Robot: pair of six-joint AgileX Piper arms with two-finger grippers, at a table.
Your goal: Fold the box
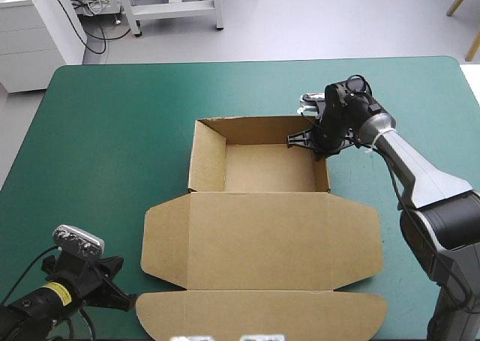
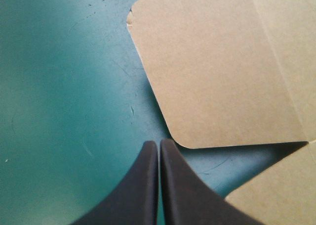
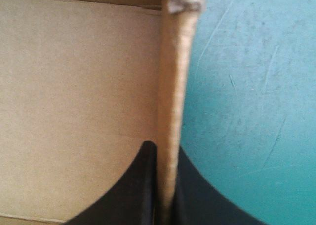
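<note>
since the brown box (image 1: pixel 259 240) already sits mid-table as an open tray with its lid lying flat toward the near edge, the right gripper (image 1: pixel 318 140) is clamped on the tray's right wall (image 1: pixel 323 169) near the far corner, one black finger inside and one outside, probably to press that fold firm. the left gripper (image 2: pixel 159 147), fingers closed together on nothing, rests low just beside the lid's rounded side flap (image 2: pixel 217 71), seemingly parked clear of the work. the teal-green cover (image 1: pixel 112 131) lies smooth, marked only by fine scratches.
</note>
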